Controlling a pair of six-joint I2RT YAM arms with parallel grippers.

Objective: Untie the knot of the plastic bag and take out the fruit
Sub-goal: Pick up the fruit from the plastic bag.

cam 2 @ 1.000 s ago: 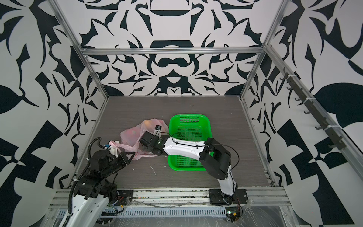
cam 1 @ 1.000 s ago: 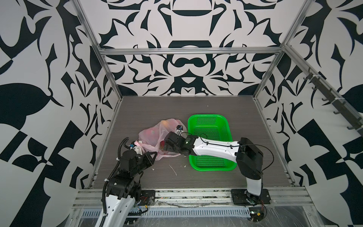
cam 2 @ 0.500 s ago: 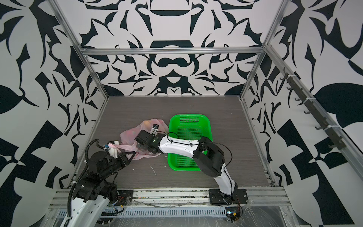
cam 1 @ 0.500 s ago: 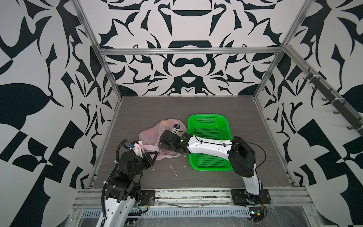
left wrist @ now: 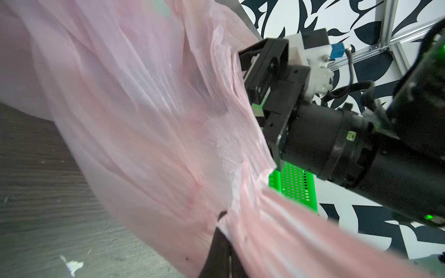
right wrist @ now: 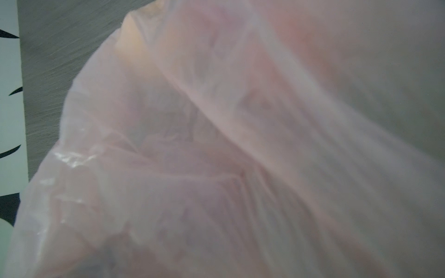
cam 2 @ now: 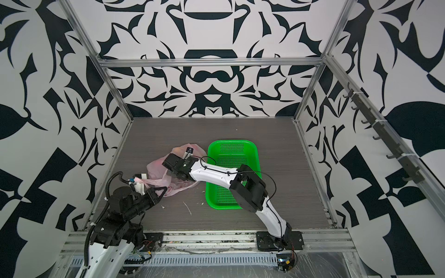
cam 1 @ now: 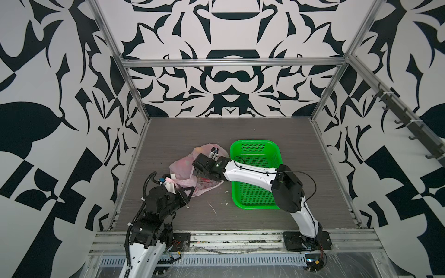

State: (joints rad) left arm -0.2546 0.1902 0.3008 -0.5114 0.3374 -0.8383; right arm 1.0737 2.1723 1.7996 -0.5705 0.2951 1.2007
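Note:
The pink plastic bag [cam 1: 183, 166] [cam 2: 156, 168] lies slumped on the table, just left of the basket. My left gripper [cam 1: 188, 192] [cam 2: 160, 192] is shut on a bunched strip of the bag's plastic [left wrist: 255, 216] at its near edge, pulling it taut. My right gripper [cam 1: 197, 168] [cam 2: 169, 164] is pressed into the bag's top with its jaws standing wide; its fingertips are hidden by the film. The bag's film [right wrist: 216, 144] covers the right wrist view. Fruit shows only dimly through the plastic, as a yellow-orange patch [cam 1: 199, 150] [right wrist: 134, 38]. I cannot make out the knot.
A green perforated basket [cam 1: 255, 145] [cam 2: 231, 143] [left wrist: 293, 183] stands right of the bag, with my right forearm crossing over it. White scraps [cam 1: 212, 208] lie on the grey table in front of the bag. Patterned walls close in three sides.
My right gripper has slid left and farther over the bag, the elbow following. The left gripper keeps its hold with hardly any shift.

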